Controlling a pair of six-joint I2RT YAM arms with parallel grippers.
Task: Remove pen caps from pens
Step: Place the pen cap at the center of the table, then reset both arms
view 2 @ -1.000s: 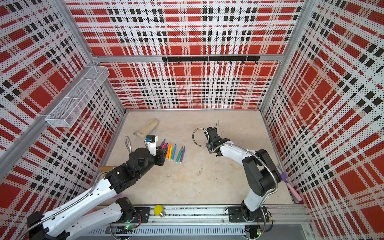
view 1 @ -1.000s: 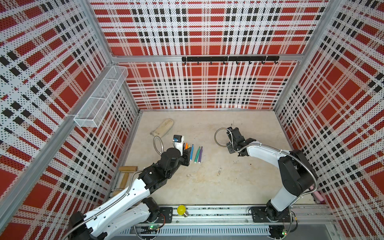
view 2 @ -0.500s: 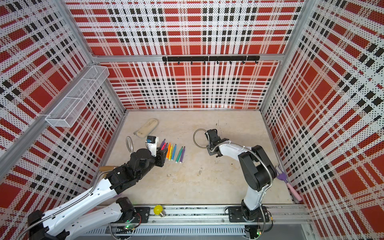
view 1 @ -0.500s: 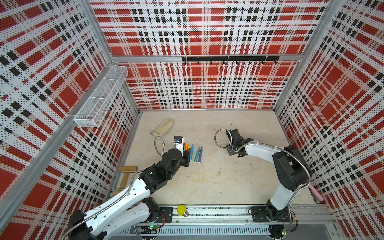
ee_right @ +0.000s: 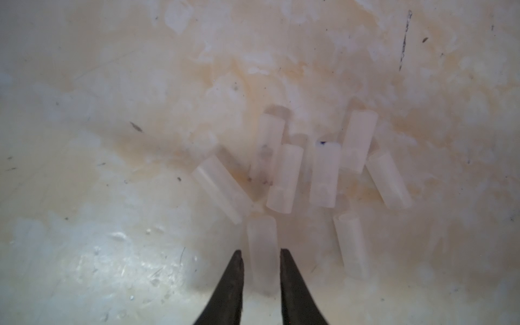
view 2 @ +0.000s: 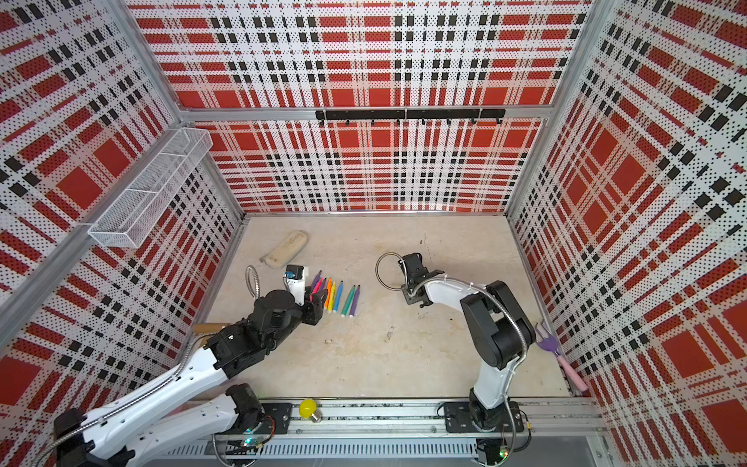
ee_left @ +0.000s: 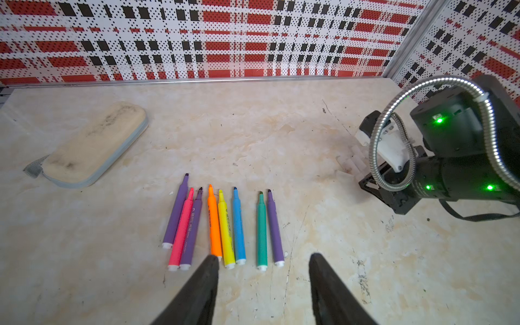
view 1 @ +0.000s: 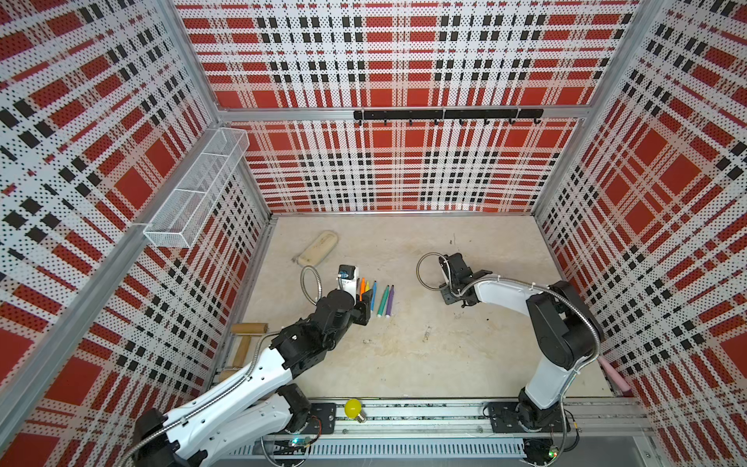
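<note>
Several uncapped pens (ee_left: 225, 225) lie side by side in a row, tips bare, seen in both top views (view 1: 380, 299) (view 2: 341, 299). My left gripper (ee_left: 263, 257) hovers open just short of their white end plugs, holding nothing; a top view shows it at the row's near left (view 1: 366, 305). Several pale see-through pen caps (ee_right: 309, 174) lie in a loose heap on the table, seen faintly from the left wrist too (ee_left: 351, 163). My right gripper (ee_right: 261, 252) points down over the heap (view 1: 450, 297), jaws narrowly open either side of one lying cap (ee_right: 261, 242), with slim gaps showing.
A beige pencil case (view 1: 319, 246) lies at the back left. Wooden pieces (view 1: 246, 335) sit by the left wall and a yellow bulb (view 1: 353, 408) on the front rail. A pink-handled purple rake (view 2: 553, 351) lies along the right wall. A wire basket (view 1: 198, 194) hangs on the left wall.
The left jaws have spread wider in front of the pens. The right jaws have parted slightly around the cap, and the right arm's elbow has folded in a little.
</note>
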